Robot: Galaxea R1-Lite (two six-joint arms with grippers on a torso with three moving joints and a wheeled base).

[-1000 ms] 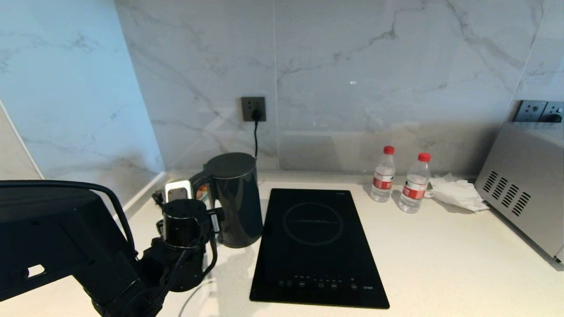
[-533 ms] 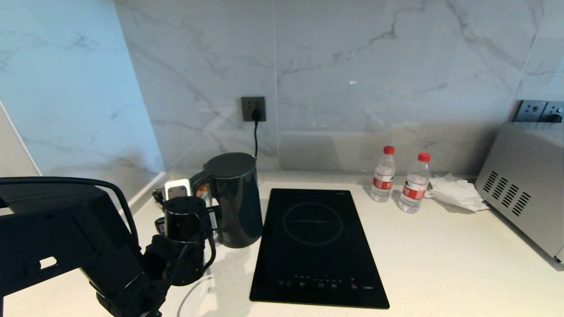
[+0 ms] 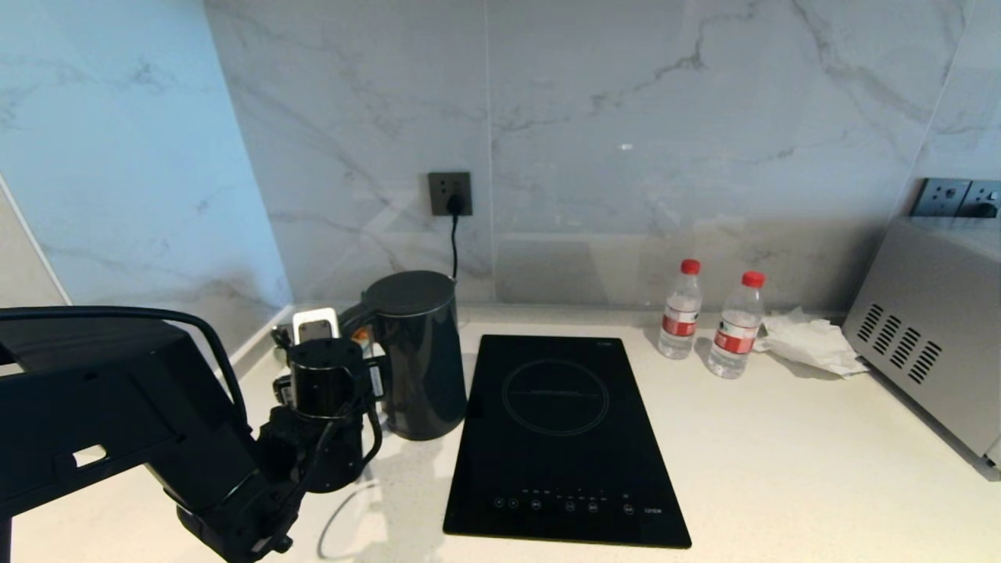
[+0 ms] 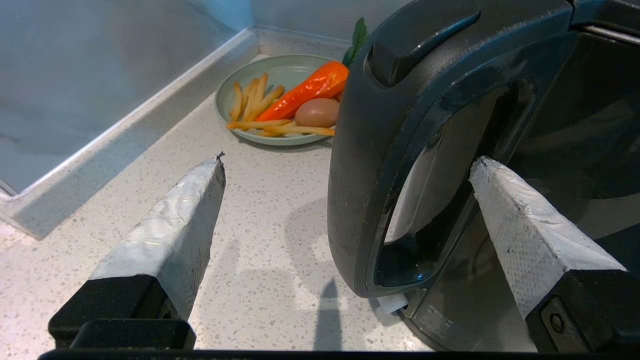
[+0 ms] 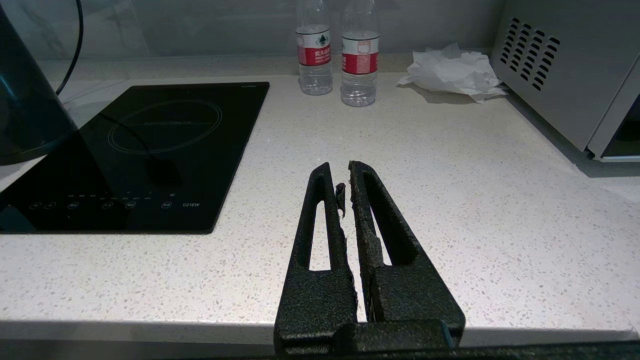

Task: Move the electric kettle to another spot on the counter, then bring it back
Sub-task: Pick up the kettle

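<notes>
The electric kettle [image 3: 418, 352], tall and glossy black, stands on the white speckled counter [image 3: 782, 469] just left of the hob. My left arm [image 3: 324, 407] reaches in beside it from the left. In the left wrist view the left gripper [image 4: 350, 160] is open wide, with the kettle's loop handle [image 4: 360, 175] between its two taped fingers. One fingertip [image 4: 212, 172] hangs over bare counter, the other [image 4: 487, 175] stands at the loop's opening next to the kettle body. Neither pad visibly presses the handle. My right gripper [image 5: 341, 170] is shut and empty above the counter's front edge.
A green plate [image 4: 290, 67] with a carrot, an egg and fries lies in the corner behind the kettle. The black induction hob [image 3: 559, 438] lies right of the kettle. Two water bottles [image 3: 680, 309], crumpled tissue [image 3: 809, 340] and a grey oven [image 3: 931, 328] stand further right. A cord runs to the wall socket [image 3: 450, 193].
My left arm has crept a little further in toward the kettle's handle, its gripper still open. The kettle has not moved.
</notes>
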